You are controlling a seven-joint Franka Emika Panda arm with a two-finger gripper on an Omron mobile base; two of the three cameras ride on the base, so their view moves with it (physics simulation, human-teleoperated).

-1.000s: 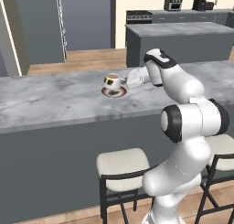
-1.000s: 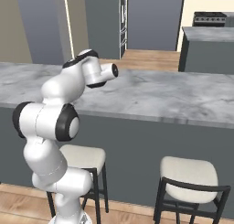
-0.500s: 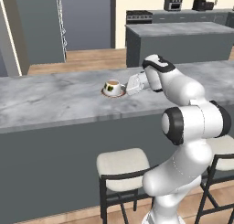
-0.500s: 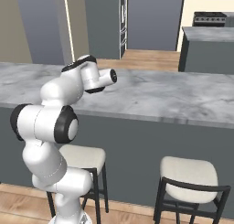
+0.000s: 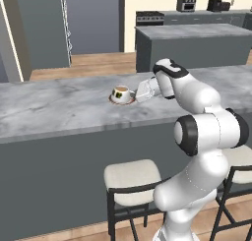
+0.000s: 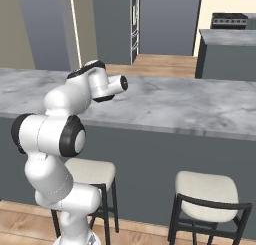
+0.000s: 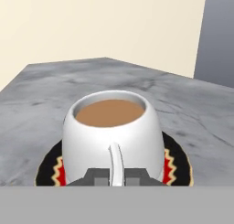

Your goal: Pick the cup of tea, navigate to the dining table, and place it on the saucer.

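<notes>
Cup of tea point(image 7: 112, 131) — white, brimming brown

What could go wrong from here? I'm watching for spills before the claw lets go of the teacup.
1. The cup of tea is nearly full, so a jerk on release could slop tea over the rim.
2. The claw is shut on the cup's handle; pulling back before opening would likely drag the cup off the saucer.
3. The cup looks roughly centred on the saucer on the dining table, but a nudge might tip it.

The cup of tea point(image 5: 121, 93) sits on the saucer point(image 5: 129, 101), on the dining table point(image 5: 54, 107).
</notes>
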